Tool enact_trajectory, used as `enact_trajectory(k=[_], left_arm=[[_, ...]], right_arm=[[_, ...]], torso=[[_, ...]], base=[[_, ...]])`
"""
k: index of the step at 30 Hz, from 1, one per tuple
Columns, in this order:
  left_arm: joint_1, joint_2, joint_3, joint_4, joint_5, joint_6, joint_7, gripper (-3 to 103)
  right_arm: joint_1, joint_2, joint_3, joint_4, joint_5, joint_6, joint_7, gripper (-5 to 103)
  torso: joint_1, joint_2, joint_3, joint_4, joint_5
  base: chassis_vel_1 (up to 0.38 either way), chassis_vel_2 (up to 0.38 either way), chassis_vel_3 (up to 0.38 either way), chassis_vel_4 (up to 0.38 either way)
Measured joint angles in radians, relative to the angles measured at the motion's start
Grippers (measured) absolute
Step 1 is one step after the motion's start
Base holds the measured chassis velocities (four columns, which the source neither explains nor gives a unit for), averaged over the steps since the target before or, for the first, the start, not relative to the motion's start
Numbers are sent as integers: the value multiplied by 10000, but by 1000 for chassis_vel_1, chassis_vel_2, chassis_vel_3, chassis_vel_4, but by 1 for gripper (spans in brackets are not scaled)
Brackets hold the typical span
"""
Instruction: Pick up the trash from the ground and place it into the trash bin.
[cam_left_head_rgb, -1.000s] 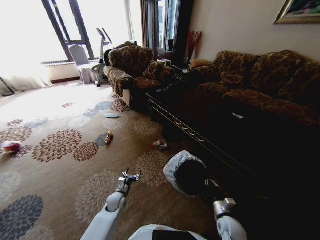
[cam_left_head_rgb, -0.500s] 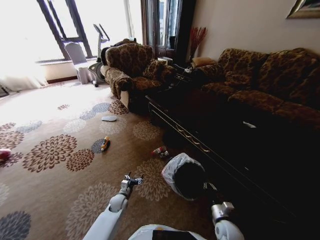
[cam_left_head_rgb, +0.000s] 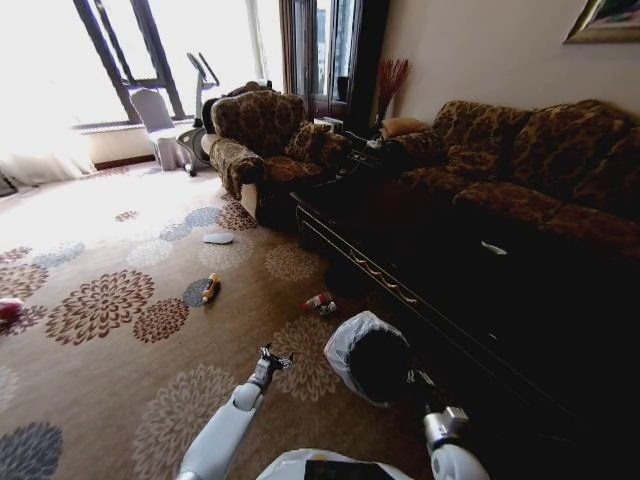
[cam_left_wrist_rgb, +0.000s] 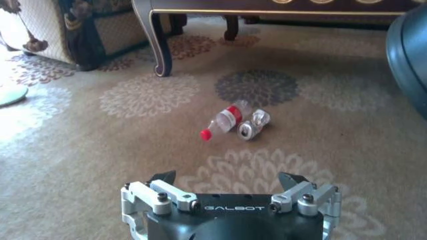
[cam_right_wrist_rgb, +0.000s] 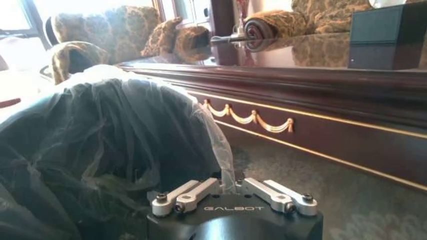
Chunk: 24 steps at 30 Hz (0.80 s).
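A small clear bottle with a red cap (cam_left_wrist_rgb: 223, 121) and a crushed silver drink can lie together on the carpet, straight ahead of my left gripper (cam_left_wrist_rgb: 227, 178), which hovers open a short way from them. The head view shows this trash (cam_left_head_rgb: 320, 301) beyond the left gripper (cam_left_head_rgb: 272, 358). An orange-yellow bottle (cam_left_head_rgb: 210, 288) lies farther left, and a pink-white wad (cam_left_head_rgb: 8, 308) at the far left edge. The black trash bin (cam_left_head_rgb: 370, 355) with its plastic liner is held up off the floor at my right. My right gripper (cam_right_wrist_rgb: 229, 180) is shut on the bin's lined rim (cam_right_wrist_rgb: 167, 100).
A long dark coffee table (cam_left_head_rgb: 440, 260) runs along the right, its curved leg (cam_left_wrist_rgb: 159, 45) just beyond the trash. Behind are a patterned sofa (cam_left_head_rgb: 530, 160) and armchair (cam_left_head_rgb: 265, 135). A pale-blue slipper (cam_left_head_rgb: 218, 238) lies on the carpet farther off.
The camera has shifted, sliding the room slightly across the head view. My left gripper has reached a little farther forward and right, toward the red-capped bottle. The right gripper still holds the bin.
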<state>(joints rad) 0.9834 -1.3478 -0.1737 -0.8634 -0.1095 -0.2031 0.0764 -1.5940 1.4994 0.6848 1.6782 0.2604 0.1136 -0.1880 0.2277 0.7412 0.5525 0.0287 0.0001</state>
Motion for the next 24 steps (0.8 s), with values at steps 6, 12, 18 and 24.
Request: enact_trajectory(k=[6, 12, 18, 24], left_arm=[[-206, -75, 114, 304, -490, -343, 13, 100], [-315, -139, 85, 412, -563, -539, 12, 100], [-237, -143, 17, 326, -564, -644, 58, 100], [-164, -149, -16, 252, -634, -999, 91, 100]], right_arm=[[453, -78, -12, -567, -237, 184, 99, 1], [722, -112, -70, -710, -467, -193, 357, 1], [849, -261, -239, -821, -31, -1325, 1055, 1], [1049, -478, -379, -938, 399, -1812, 1389, 1]], torso=[[2, 0, 1, 2, 0], [10, -3, 3, 1, -3], [-6, -1, -2, -2, -3], [-22, -44, -25, 0, -1]], base=[[-106, 109, 98, -109], [-74, 79, 91, -68], [-9, 3, 7, -5], [0, 0, 0, 0]])
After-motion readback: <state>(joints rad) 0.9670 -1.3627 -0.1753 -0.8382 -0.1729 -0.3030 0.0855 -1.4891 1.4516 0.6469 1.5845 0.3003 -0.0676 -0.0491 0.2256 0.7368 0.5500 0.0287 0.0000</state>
